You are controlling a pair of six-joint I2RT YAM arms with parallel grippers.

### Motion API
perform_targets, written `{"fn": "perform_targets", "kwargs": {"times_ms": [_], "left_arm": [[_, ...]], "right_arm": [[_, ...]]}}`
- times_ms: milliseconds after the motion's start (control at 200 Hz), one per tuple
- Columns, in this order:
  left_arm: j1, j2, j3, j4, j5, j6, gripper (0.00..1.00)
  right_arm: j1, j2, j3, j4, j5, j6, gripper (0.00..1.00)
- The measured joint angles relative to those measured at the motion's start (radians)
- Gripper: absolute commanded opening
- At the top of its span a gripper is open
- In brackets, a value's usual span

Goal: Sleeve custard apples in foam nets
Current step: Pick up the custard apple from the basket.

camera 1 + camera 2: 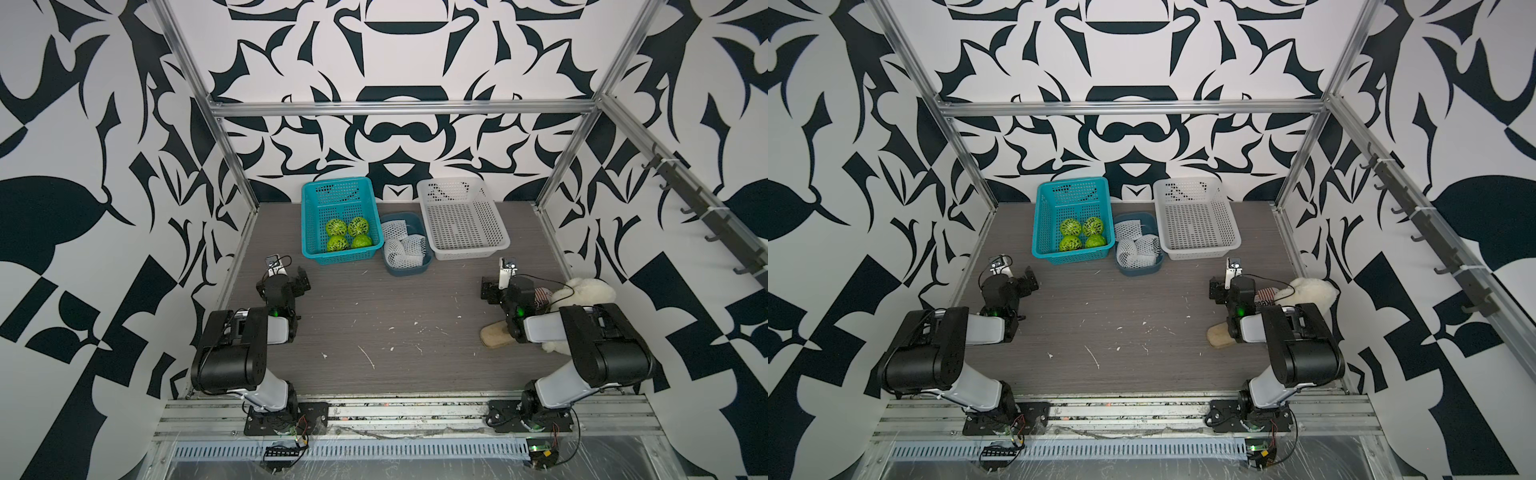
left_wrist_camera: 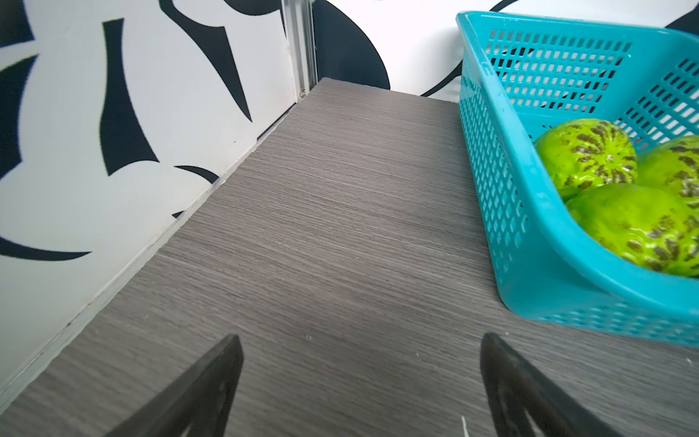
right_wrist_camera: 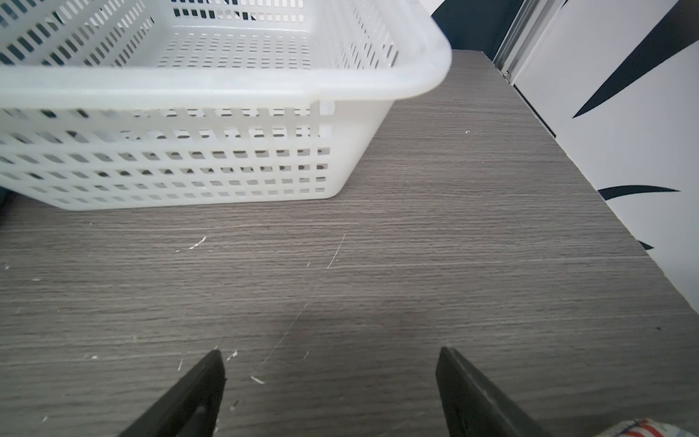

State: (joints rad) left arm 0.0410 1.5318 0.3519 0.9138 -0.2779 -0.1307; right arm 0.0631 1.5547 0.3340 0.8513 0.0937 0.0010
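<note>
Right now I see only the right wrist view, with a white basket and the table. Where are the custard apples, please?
Observer: All four custard apples lie in the teal basket, to the left of your white basket.
Operator: And the foam nets?
Observer: The foam nets are piled in a small dark blue tray between the two baskets.
Operator: Is the left arm free?
Observer: Yes. The left gripper holds nothing; its fingers stand wide apart.
</note>
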Motion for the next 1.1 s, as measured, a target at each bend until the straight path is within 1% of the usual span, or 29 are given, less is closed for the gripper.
{"fn": "perform_targets", "kwargs": {"times_ms": [95,185,260,270,275,280,300,390,495,630,700,775,925,1035,1100], "left_arm": [[-0.002,-0.081,0.000,-0.066,-0.010,-0.006,1.00],[-0.010,-0.197,0.003,-0.143,-0.049,-0.029,1.00],[-0.015,-0.311,0.011,-0.225,-0.086,-0.064,1.00],[-0.016,-0.323,0.014,-0.234,-0.089,-0.068,1.00],[-0.016,-0.335,0.016,-0.245,-0.092,-0.072,1.00],[-0.016,-0.340,0.018,-0.251,-0.093,-0.075,1.00],[-0.017,-0.363,0.026,-0.275,-0.099,-0.084,1.00],[-0.021,-0.444,0.105,-0.428,-0.099,-0.141,1.00],[-0.021,-0.457,0.240,-0.580,-0.040,-0.193,1.00],[-0.031,-0.382,0.442,-0.742,0.077,-0.245,1.00],[-0.054,-0.299,0.564,-0.829,0.120,-0.261,1.00],[-0.097,-0.192,0.696,-0.917,0.137,-0.266,1.00],[-0.157,0.017,0.926,-1.063,0.173,-0.284,1.00],[-0.162,0.169,1.098,-1.178,0.190,-0.308,1.00],[-0.167,0.242,1.174,-1.226,0.197,-0.320,1.00]], "right_arm": [[0.007,-0.054,0.002,-0.063,0.007,0.003,0.86],[0.012,-0.153,0.045,-0.209,0.026,0.014,0.86],[0.018,-0.228,0.103,-0.328,0.035,0.027,0.87],[0.019,-0.236,0.108,-0.337,0.036,0.029,0.89],[0.019,-0.243,0.113,-0.347,0.038,0.032,0.94],[0.020,-0.247,0.114,-0.351,0.038,0.032,0.97],[0.021,-0.263,0.125,-0.373,0.041,0.037,0.99],[0.027,-0.345,0.156,-0.486,0.056,0.077,1.00],[0.031,-0.376,0.212,-0.634,0.078,0.135,1.00],[0.031,-0.322,0.380,-0.859,0.072,0.241,1.00],[0.030,-0.279,0.482,-0.945,0.033,0.282,1.00],[0.030,-0.239,0.564,-0.998,-0.023,0.306,1.00],[0.029,-0.218,0.586,-1.023,-0.076,0.317,1.00],[0.024,-0.197,0.605,-1.061,-0.090,0.317,1.00],[0.023,-0.194,0.615,-1.072,-0.096,0.317,1.00]]}}
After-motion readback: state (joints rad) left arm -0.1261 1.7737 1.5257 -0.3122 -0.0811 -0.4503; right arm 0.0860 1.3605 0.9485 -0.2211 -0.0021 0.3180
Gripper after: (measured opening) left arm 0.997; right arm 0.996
